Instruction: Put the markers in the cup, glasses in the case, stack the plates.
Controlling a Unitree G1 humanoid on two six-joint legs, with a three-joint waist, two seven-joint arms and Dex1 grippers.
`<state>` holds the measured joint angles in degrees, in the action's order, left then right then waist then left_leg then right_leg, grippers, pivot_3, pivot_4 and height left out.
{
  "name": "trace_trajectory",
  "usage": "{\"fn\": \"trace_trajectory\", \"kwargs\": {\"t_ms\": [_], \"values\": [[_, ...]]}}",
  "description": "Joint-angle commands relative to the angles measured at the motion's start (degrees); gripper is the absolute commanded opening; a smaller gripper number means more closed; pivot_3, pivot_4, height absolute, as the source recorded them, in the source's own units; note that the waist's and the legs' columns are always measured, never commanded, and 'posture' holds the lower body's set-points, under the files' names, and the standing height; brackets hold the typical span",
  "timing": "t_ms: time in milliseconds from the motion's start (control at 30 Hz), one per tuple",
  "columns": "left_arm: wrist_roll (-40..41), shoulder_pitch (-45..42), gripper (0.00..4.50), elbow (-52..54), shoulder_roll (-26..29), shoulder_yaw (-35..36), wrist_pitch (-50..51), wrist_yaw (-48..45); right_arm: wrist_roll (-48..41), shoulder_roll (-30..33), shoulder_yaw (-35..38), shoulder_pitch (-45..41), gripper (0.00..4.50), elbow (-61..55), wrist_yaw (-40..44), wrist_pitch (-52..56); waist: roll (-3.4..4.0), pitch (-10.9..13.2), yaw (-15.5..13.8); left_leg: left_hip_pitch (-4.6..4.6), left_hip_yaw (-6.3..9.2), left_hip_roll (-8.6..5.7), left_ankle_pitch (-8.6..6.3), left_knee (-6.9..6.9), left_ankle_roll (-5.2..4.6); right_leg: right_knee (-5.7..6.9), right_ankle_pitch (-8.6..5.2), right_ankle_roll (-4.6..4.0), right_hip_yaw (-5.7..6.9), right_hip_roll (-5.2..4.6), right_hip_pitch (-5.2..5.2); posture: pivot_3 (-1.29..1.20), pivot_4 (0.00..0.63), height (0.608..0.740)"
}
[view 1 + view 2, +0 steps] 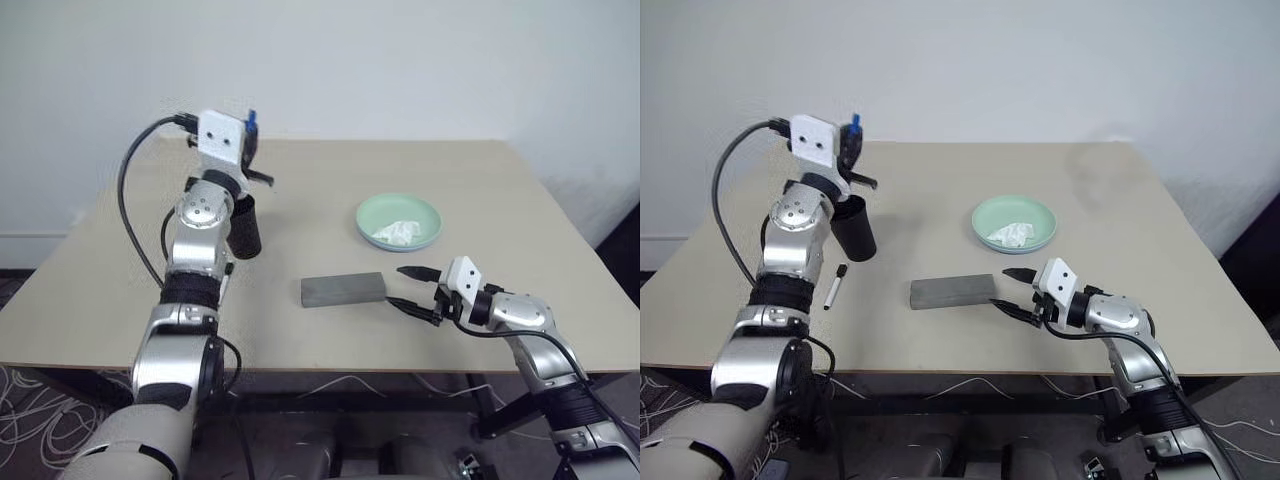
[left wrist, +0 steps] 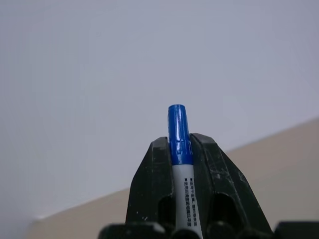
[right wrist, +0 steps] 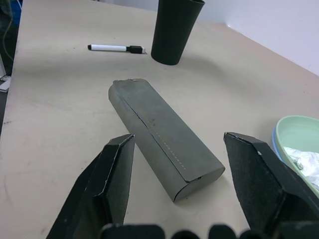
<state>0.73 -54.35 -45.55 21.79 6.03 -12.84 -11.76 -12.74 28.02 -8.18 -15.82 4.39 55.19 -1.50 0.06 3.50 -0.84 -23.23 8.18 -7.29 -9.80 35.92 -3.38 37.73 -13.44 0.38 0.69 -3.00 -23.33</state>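
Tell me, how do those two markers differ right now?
The blue-capped marker is clamped in the left gripper, held up above the table; the black-capped marker lies flat on the table beside the cup, touched by nothing. One cap is blue, the other black. Both have slim white barrels, and neither is in the cup yet.
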Motion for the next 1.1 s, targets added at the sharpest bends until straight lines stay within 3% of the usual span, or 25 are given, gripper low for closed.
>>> {"fn": "trace_trajectory", "kwargs": {"t_ms": [33, 200, 467, 633, 800, 967, 1100], "values": [[-2.0, -5.2, 0.11, -9.1, 1.6, 0.6, -8.7, 3.4, 0.0, 0.4, 1.0, -1.7, 3.1, -0.8, -0.1, -0.6, -0.01, 0.0, 0.0, -0.01, 0.0, -0.01, 0.0, 0.02, 0.0, 0.0, 0.0, 0.0, 0.01, 0.0, 0.0, 0.0, 0.0, 0.736], [-3.8, -8.0, 0.11, -18.2, 2.5, -0.1, -12.1, 6.1, -0.1, 0.6, 1.5, -0.5, 3.1, -2.0, -0.8, -0.3, -0.04, 0.0, 0.0, -0.09, 0.01, -0.05, 0.02, 0.12, -0.04, 0.0, 0.07, 0.12, 0.03, 0.01, -0.01, 0.0, 0.0, 0.736], [-4.5, -8.2, 0.11, -23.5, 1.6, -0.3, -15.1, 5.8, -0.2, 0.9, 1.8, 0.7, 3.1, -2.9, -1.3, 0.0, -0.07, 0.0, 0.0, -0.12, -0.01, -0.07, 0.04, 0.16, -0.08, 0.02, 0.12, 0.2, 0.02, 0.01, -0.01, 0.0, 0.0, 0.736], [-5.1, -8.5, 1.77, -24.4, 1.0, -0.7, -15.4, 6.9, -0.3, 0.9, 1.7, 0.6, 3.1, -3.2, -1.5, 0.2, -0.08, 0.0, 0.0, -0.12, 0.0, -0.07, 0.04, 0.17, -0.08, 0.02, 0.13, 0.2, 0.03, 0.01, -0.01, 0.0, 0.0, 0.736], [-4.5, -8.3, 1.77, -23.5, 0.9, -0.5, -15.4, 5.7, -0.3, 1.1, 1.7, 0.6, 3.1, -3.2, -1.5, 0.3, -0.08, 0.0, 0.0, -0.12, -0.01, -0.07, 0.04, 0.17, -0.08, 0.02, 0.13, 0.2, 0.02, 0.03, -0.02, 0.0, 0.0, 0.736], [2.6, -6.7, 1.77, -19.0, -0.1, 2.6, -11.0, -7.1, -0.2, 0.9, 1.4, 0.2, 3.1, -3.0, -1.5, 0.4, -0.08, 0.0, 0.0, -0.13, -0.01, -0.07, 0.05, 0.2, -0.09, 0.03, 0.13, 0.2, 0.03, 0.03, -0.01, 0.0, 0.0, 0.736], [12.5, -0.9, 1.77, -5.0, -0.4, 4.1, -0.6, -23.9, -0.1, 0.7, 1.1, 0.0, 3.1, -2.6, -1.3, 0.3, -0.07, 0.0, 0.2, -0.14, -0.05, -0.07, 0.05, 0.21, -0.1, 0.02, 0.13, 0.2, 0.02, 0.02, -0.02, 0.0, 0.0, 0.736]]}}
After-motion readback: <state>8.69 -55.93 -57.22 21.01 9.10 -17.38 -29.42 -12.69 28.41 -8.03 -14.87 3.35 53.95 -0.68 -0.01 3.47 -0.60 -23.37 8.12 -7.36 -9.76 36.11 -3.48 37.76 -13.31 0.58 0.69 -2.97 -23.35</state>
